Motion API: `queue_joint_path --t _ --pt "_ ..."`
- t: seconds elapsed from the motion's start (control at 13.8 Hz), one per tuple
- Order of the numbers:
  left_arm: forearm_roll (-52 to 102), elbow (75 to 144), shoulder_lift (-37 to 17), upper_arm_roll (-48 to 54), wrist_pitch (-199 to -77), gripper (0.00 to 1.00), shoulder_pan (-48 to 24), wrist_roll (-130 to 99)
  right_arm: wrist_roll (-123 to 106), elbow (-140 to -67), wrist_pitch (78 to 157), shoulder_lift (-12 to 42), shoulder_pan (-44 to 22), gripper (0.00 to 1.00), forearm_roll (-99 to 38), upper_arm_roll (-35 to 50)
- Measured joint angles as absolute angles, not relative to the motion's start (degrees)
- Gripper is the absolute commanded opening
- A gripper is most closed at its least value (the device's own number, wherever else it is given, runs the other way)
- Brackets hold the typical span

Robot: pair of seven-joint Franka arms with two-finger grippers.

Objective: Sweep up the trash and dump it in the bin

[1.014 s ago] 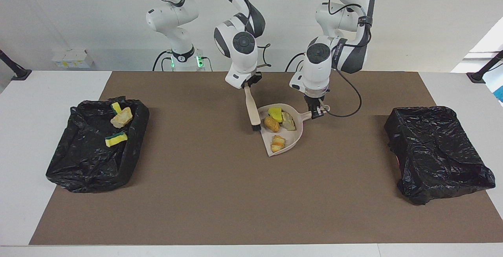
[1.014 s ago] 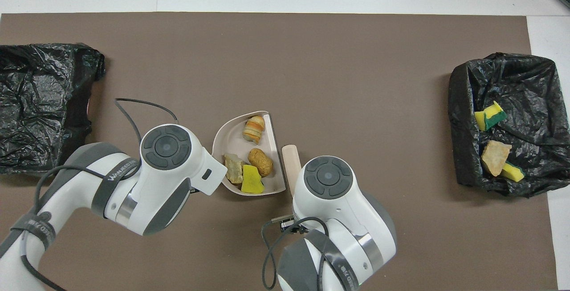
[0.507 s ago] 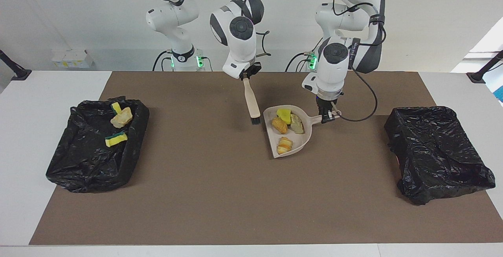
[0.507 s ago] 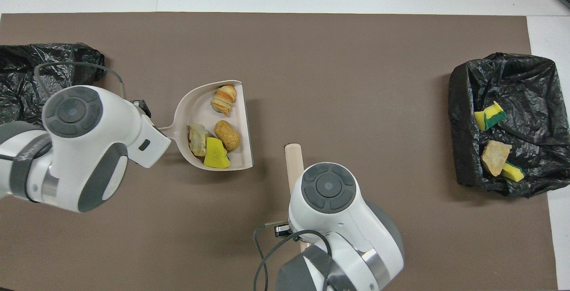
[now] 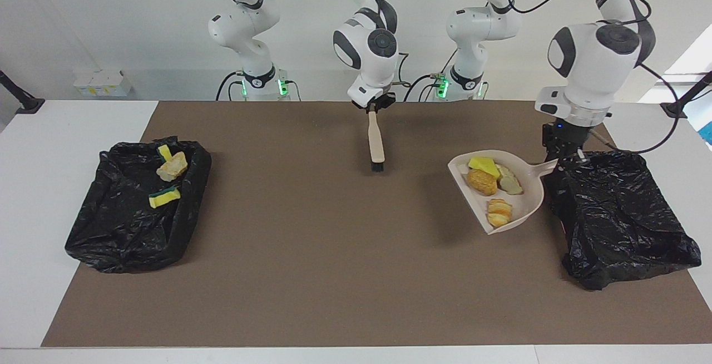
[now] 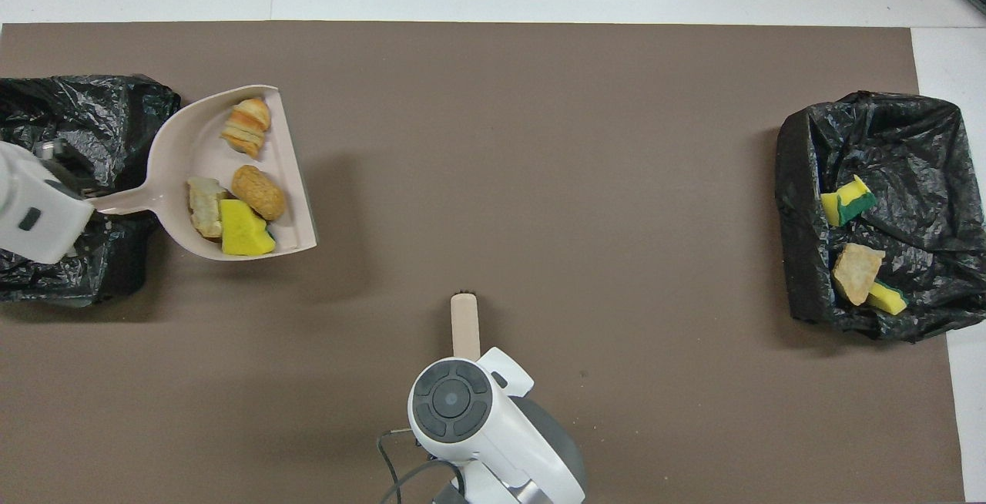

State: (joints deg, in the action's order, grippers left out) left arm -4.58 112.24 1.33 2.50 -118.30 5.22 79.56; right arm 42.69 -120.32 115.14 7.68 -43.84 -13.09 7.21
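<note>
My left gripper (image 5: 563, 151) is shut on the handle of the beige dustpan (image 5: 522, 206), holding it up over the mat beside the black-lined bin (image 5: 617, 214) at the left arm's end. The dustpan (image 6: 179, 151) holds a yellow sponge piece (image 5: 483, 164), an orange-brown lump (image 5: 481, 181), a pale beige chunk (image 5: 509, 180) and a striped beige lump (image 5: 499, 212). My right gripper (image 5: 374, 109) is shut on the beige brush (image 5: 376, 142), which hangs bristles down over the mat's middle. The brush tip (image 6: 464, 323) shows in the overhead view.
The other black-lined bin (image 5: 133, 219) at the right arm's end holds two yellow-green sponge pieces (image 5: 164, 197) and a beige chunk (image 5: 172, 167). The brown mat (image 5: 311, 264) covers most of the table.
My left gripper has carried the loaded dustpan from the mat's middle up to the bin at the left arm's end. My right gripper has drawn the brush back.
</note>
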Motion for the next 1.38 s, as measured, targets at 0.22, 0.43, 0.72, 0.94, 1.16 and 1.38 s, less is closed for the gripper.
queue_joint_path --t 0.22,0.43,0.72,0.94,1.16,1.38 --pt "-2.84 109.94 0.45 2.35 -118.23 0.0 13.28 88.94 42.98 -121.77 118.03 8.46 -44.72 1.0 -13.1 7.21" --pt "-0.66 106.98 -1.09 2.35 -117.42 0.0 19.13 93.21 42.98 -120.6 114.41 8.05 -44.63 1.0 -13.07 6.91" --pt "-0.8 95.22 -6.75 2.25 -112.51 0.0 24.35 99.02 42.98 -117.21 110.79 6.1 -42.7 1.0 -12.92 6.01" --pt "-3.77 87.73 -11.4 2.18 -110.19 0.0 26.08 100.22 42.4 -112.44 104.9 4.31 -38.32 1.0 -11.37 5.97" --pt "-12.7 85.79 -12.93 2.56 -110.17 0.0 26.05 100.22 35.92 -105.27 96.62 3.7 -33.34 1.0 -7.35 5.92" --pt "-21.86 85.76 -13.08 3.39 -112.45 0.0 25.56 100.22 27.73 -98.33 90.8 3.54 -26.07 1.0 -6.81 5.73"
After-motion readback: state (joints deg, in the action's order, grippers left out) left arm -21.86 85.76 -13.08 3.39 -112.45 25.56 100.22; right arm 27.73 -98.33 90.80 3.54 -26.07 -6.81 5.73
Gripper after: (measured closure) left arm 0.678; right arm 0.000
